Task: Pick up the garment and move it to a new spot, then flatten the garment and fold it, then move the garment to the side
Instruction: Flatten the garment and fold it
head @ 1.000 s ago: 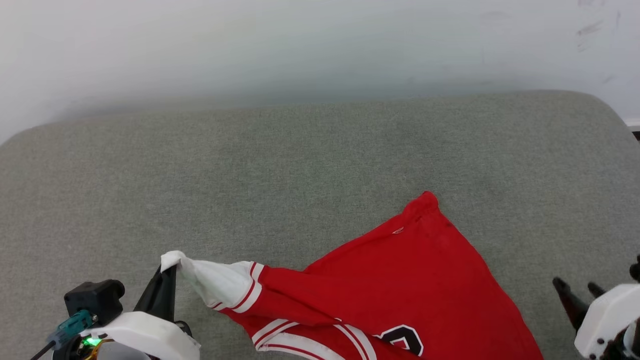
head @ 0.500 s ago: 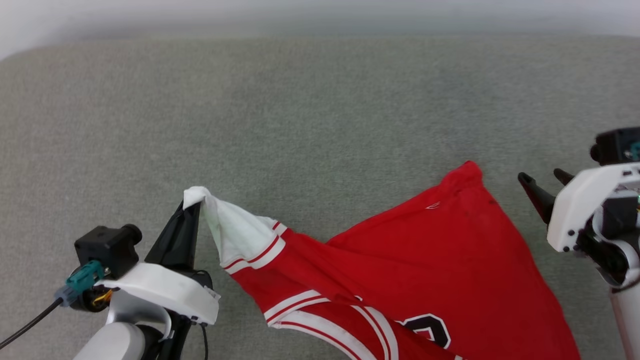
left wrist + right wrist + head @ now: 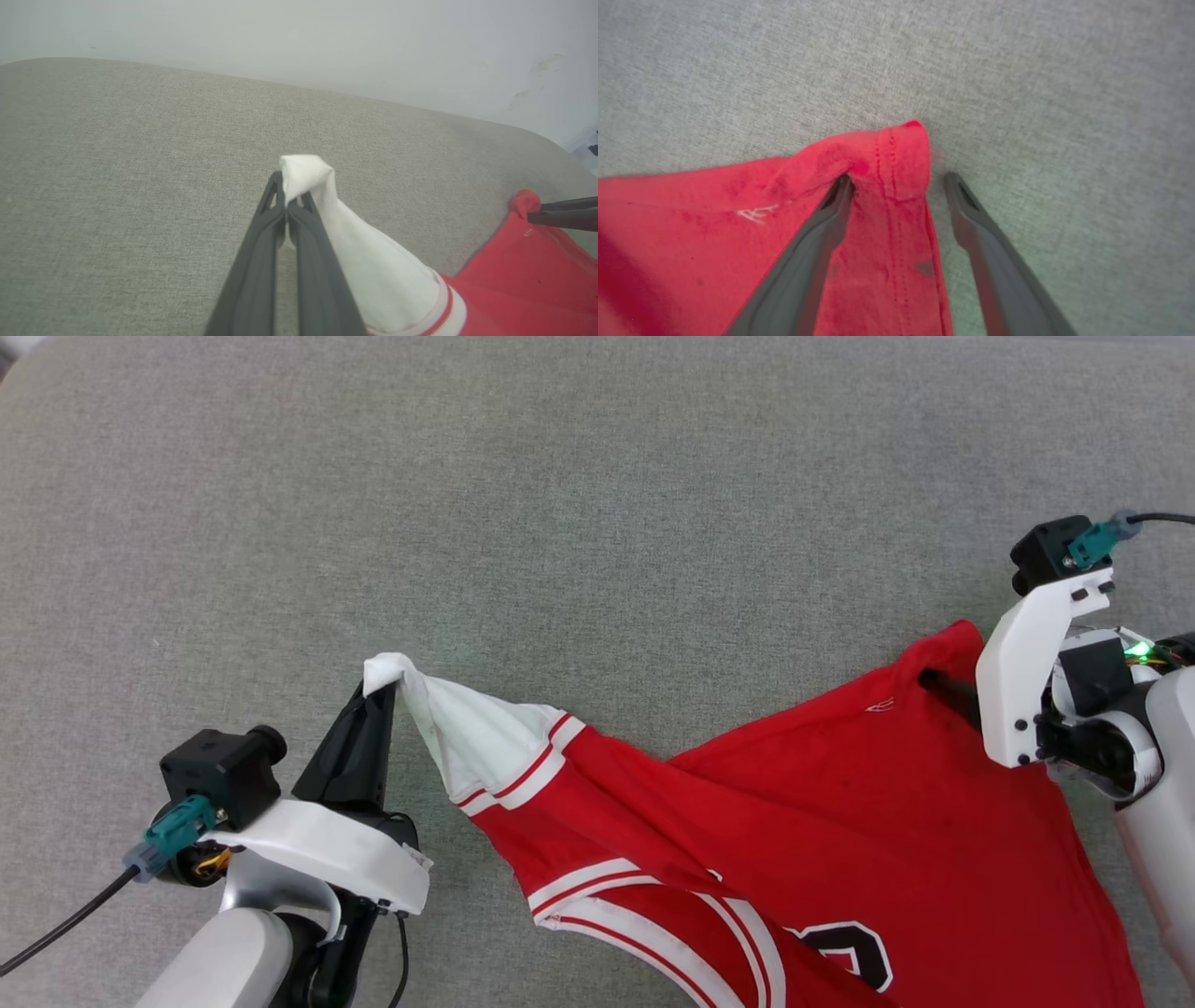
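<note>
Grey woven cushion point(image 3: 597, 476) across the whole head view. No pale wall along the top edge any more, so camera tipped down since a second ago, not things shifted.

Red jersey point(image 3: 840, 821) lying crumpled on the cushion, lower right of the frame, white sleeve point(image 3: 467, 737) drawn taut toward the upper left.

Left gripper point(image 3: 378, 695) at lower left, clamped tight on the sleeve's tip, as before.

Right gripper point(image 3: 943, 686) at the right edge, now at the jersey's upper red corner point(image 3: 901, 149); a second ago well apart from the cloth. In the right wrist view, fingers point(image 3: 822, 224) spread wide, one on the red cloth, the other on bare cushion just beside the hem, corner between them, unpinched.

Probably a second hold about to be taken, ready for lifting to a new spot. Flattening and folding not yet begun.
</note>
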